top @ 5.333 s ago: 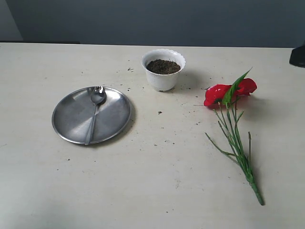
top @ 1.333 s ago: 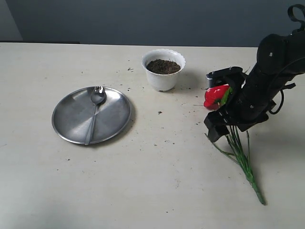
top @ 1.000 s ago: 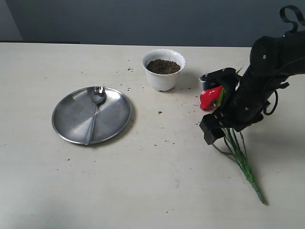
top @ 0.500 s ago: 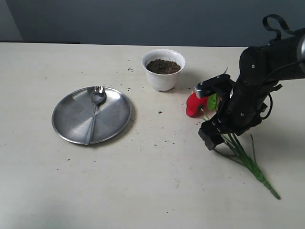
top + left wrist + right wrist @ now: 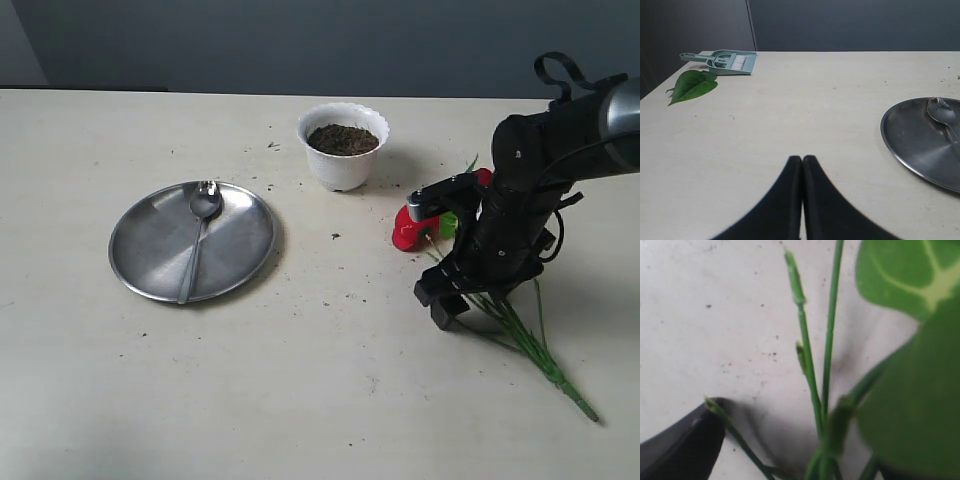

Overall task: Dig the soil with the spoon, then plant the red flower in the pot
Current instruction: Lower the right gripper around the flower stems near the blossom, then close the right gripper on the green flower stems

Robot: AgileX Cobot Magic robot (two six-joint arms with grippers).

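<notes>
The spoon (image 5: 197, 238) lies on a round steel plate (image 5: 150, 250) at the left; its bowl (image 5: 940, 111) also shows in the left wrist view. At the back, the white scalloped pot (image 5: 343, 158) holds the dark soil (image 5: 342, 138). To the right of the pot lies the red flower (image 5: 408, 230), its green stems (image 5: 540, 358) trailing towards the front right. My right gripper (image 5: 468, 290) is down over the stems, open, with the stems (image 5: 812, 385) between its jaws and a green leaf (image 5: 910, 405) hiding one finger. My left gripper (image 5: 802, 160) is shut and empty, above bare table beside the plate.
Dark soil crumbs (image 5: 335, 237) dot the table between pot and flower. In the left wrist view a grey-green dustpan with brush (image 5: 725, 61) and a loose green leaf (image 5: 692, 85) lie near the table's far corner.
My right arm has come down and leftward over the stems. The flower has turned with it: the red head slid left and the stem end swung out to the right.
</notes>
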